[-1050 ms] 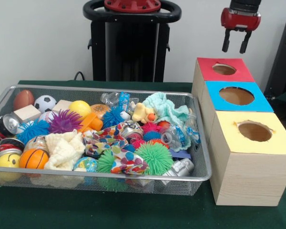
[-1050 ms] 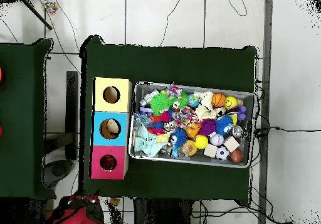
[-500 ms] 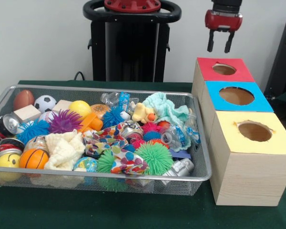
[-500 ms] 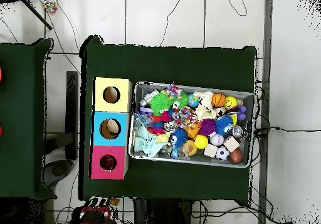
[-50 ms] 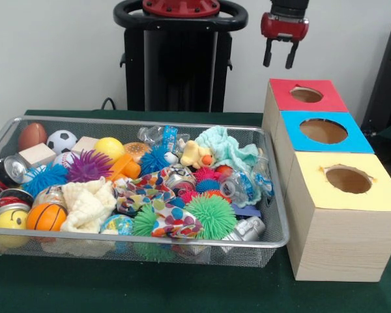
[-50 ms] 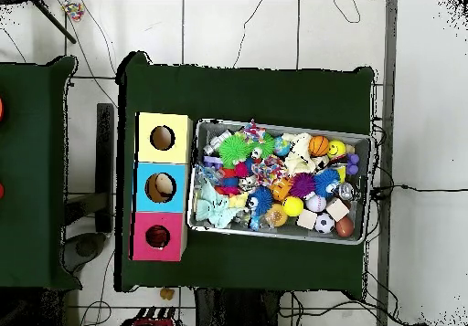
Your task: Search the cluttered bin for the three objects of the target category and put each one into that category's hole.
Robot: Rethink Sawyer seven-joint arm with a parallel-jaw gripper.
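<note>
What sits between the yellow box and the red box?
The blue box, touching both in a row: red box behind it, yellow box in front. Clear in the front view; the overhead view shows the same order.

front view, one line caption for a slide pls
Open, empty gripper raised behind the red box, beside a toy-filled wire bin.

Front view: low, close, facing across the bin (image 5: 274, 195) and boxes (image 5: 342, 215). Overhead: high, straight down, whole table (image 6: 247, 89). Both share bin (image 6: 279, 234) and boxes (image 6: 162, 158).
</note>
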